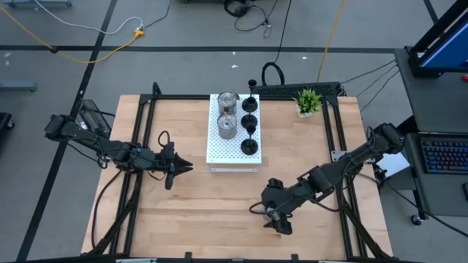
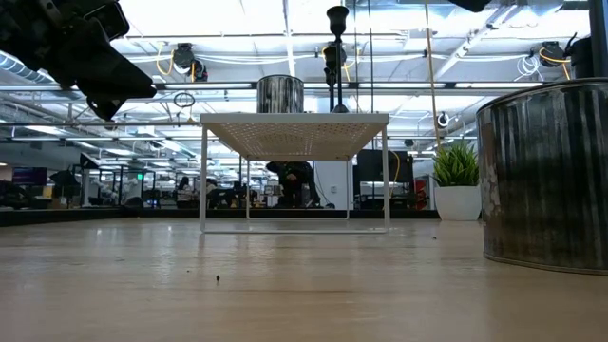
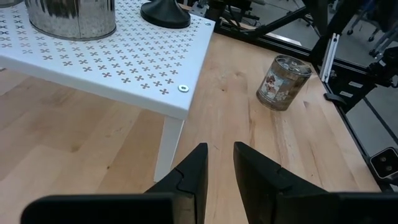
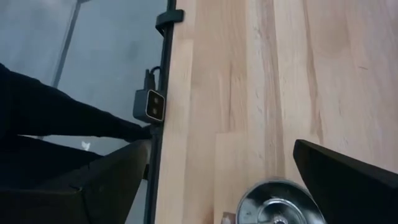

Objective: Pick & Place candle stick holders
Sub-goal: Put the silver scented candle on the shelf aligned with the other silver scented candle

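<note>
Item 1, near edge of the table (image 1: 183, 219), right of centre: one silver holder (image 1: 272, 213), squat, shiny metal, printed label on its side. It stands upright on the table, well below the spread fingers of the right gripper (image 1: 275, 216), which is fully released and not yet touching it. Judged rigid, light to moderate in weight, with smooth walls likely to slip. The best hold looks to be across the round body at mid-height, squeezed square so it cannot twist out.

Item 2, left of the table's middle: left gripper (image 1: 175, 166), fingers nearly closed, a narrow gap between them, grasping nothing. It points at the near left corner of the board (image 1: 234, 155).

Item 3, white perforated board, from table centre to far edge: two silver holders (image 1: 227, 126) along its left side, black holders (image 1: 249, 145) in a row along its right side. The black ones have a wide base and thin stem; judged top-light but easily tipped, best pinched at the stem.

Item 4, far right corner: plant (image 1: 308, 101), not part of the lot.
</note>
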Robot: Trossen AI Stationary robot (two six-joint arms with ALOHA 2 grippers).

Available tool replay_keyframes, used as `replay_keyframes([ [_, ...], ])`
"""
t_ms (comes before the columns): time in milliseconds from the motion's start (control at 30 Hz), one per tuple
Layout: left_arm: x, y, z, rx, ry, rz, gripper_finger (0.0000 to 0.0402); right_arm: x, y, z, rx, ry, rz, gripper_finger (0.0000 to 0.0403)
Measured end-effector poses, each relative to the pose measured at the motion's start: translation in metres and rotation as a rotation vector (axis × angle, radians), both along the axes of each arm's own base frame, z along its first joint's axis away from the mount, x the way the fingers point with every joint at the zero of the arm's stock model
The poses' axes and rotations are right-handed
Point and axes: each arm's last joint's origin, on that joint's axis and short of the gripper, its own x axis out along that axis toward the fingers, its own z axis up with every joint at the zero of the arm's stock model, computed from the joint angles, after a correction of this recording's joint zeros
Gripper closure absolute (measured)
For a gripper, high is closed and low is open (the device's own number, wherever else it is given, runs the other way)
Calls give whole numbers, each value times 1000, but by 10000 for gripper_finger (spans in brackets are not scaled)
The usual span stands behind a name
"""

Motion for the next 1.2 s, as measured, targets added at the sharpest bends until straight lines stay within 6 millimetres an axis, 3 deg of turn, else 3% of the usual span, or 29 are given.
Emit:
replay_keyframes([
  [733, 0, 0, 0, -2, 0, 2, 321, 1, 1, 1, 11, -11, 21, 3],
  [1200, 0, 0, 0, -2, 0, 2, 321, -6, -4, -6, 5, 117, 75, 3],
])
